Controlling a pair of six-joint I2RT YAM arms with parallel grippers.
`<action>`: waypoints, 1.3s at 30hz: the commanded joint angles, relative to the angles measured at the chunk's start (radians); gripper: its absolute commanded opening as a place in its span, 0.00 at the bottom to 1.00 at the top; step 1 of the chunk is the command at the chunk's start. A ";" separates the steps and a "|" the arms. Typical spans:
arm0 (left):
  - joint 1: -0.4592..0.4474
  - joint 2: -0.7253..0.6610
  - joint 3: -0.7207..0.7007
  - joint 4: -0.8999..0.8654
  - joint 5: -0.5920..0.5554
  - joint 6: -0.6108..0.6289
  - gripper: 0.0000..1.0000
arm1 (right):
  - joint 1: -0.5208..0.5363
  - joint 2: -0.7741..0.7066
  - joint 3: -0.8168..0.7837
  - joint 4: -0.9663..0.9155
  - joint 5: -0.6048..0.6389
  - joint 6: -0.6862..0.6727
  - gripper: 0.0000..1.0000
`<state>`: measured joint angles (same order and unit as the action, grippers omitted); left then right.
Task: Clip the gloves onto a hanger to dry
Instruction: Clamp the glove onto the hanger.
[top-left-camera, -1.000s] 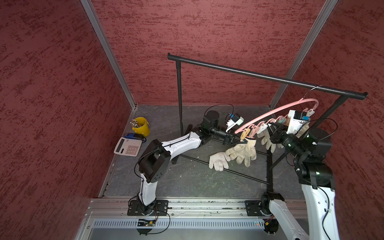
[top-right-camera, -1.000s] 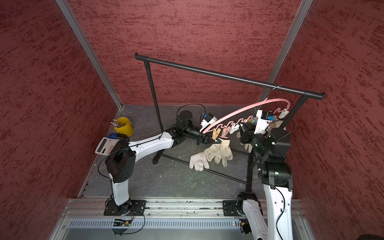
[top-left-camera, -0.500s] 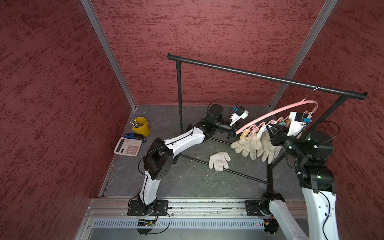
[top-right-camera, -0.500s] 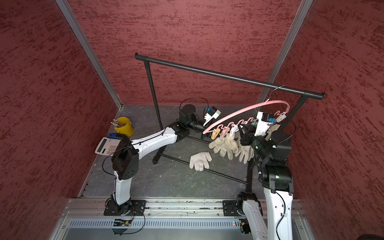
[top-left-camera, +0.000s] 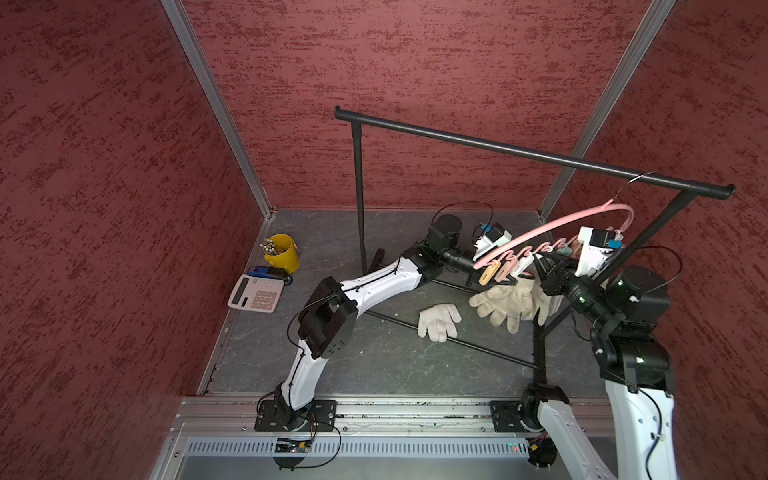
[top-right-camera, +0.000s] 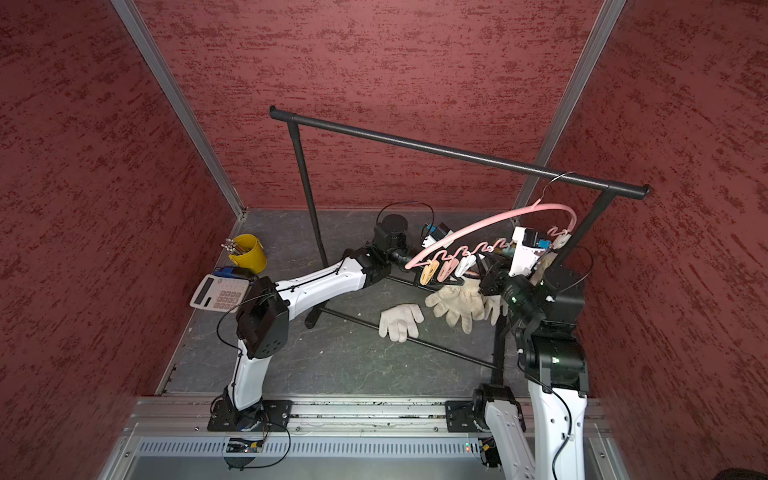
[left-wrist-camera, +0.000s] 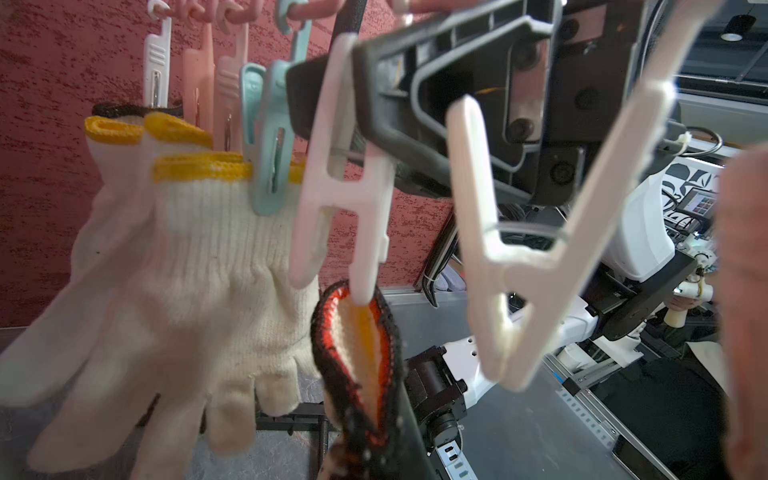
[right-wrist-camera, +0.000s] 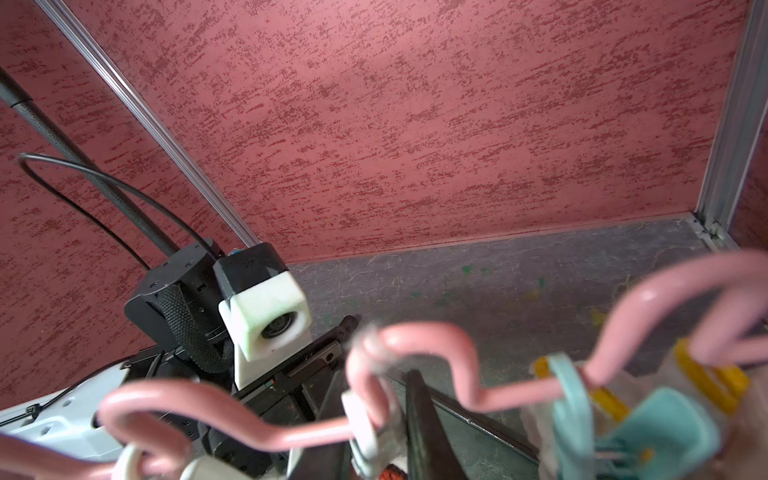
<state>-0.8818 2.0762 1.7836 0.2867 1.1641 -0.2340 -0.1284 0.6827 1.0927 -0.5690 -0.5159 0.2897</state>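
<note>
The pink hanger hangs by its hook from the black rack and carries a row of clothespins. Yellow-cuffed gloves are clipped in a teal clothespin. My left gripper is shut on a glove with a red-black cuff and holds it up under a white clothespin, one leg of which sits inside the cuff opening. My right gripper is shut on that white clothespin's top. In both top views the grippers meet below the hanger. Another glove lies over the rack's lower bar.
The black rack's top bar crosses overhead, and its post and lower bar stand between the arms. A yellow bucket of sticks, a calculator and a blue item sit at the far left.
My left arm has moved the red-black cuffed glove slightly to the right, at the hanger's clothespins. The right gripper has stayed at the hanger, barely shifting.
</note>
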 joint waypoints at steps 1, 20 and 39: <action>0.004 0.018 0.051 0.003 -0.009 0.010 0.00 | -0.004 -0.007 -0.021 0.014 -0.036 0.014 0.00; 0.013 0.026 0.079 -0.040 -0.096 0.052 0.00 | -0.004 -0.041 -0.077 -0.018 -0.073 0.026 0.00; 0.000 -0.041 0.041 -0.069 -0.164 0.096 0.00 | -0.004 -0.033 -0.067 -0.032 -0.036 -0.001 0.00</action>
<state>-0.8757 2.0869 1.8374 0.2161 0.9794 -0.1585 -0.1303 0.6426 1.0321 -0.5468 -0.5713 0.3061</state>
